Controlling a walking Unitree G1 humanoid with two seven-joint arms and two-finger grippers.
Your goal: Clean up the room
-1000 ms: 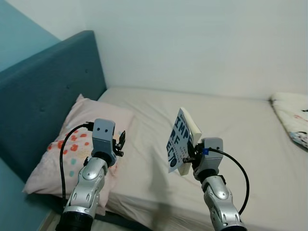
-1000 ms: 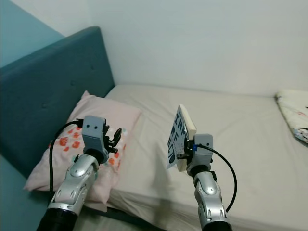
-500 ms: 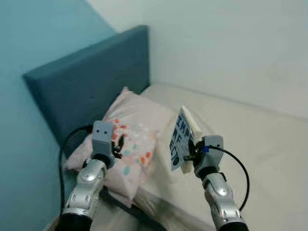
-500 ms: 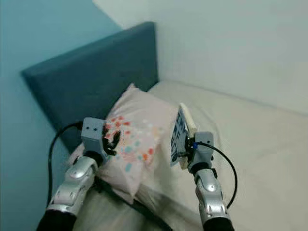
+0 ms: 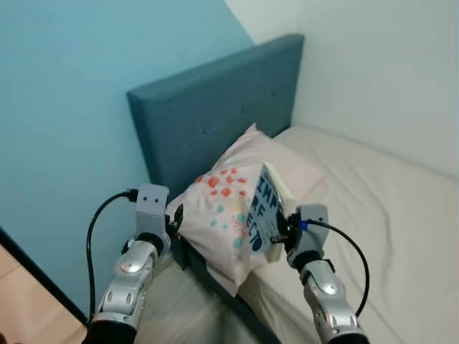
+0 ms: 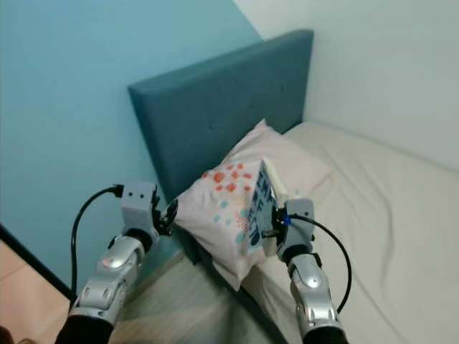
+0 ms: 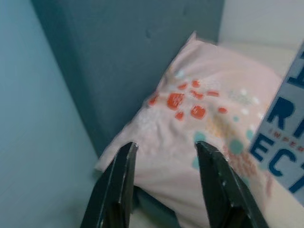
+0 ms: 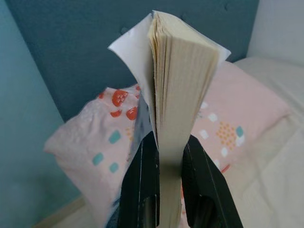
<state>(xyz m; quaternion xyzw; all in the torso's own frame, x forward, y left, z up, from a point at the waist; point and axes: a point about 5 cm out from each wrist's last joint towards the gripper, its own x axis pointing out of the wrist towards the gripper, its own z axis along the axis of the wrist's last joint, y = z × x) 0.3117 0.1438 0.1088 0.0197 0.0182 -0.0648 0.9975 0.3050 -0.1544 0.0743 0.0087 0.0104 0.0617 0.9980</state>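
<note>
One second on, my view had swung toward the headboard (image 5: 215,107); right gripper (image 8: 164,161) still clamped the book (image 5: 267,215), left gripper (image 7: 164,178) spread empty beside the pillow (image 5: 229,208).

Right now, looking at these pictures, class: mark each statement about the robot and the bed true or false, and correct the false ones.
1. The right gripper is shut on a book. True.
2. The left gripper holds the pillow. False: its fingers are open, holding nothing.
3. The pillow lies against the blue headboard. True.
4. The book lies flat on the bed. False: it is held upright in the air.
5. The pillow is plain white. False: it is pink with red and teal marks.
</note>
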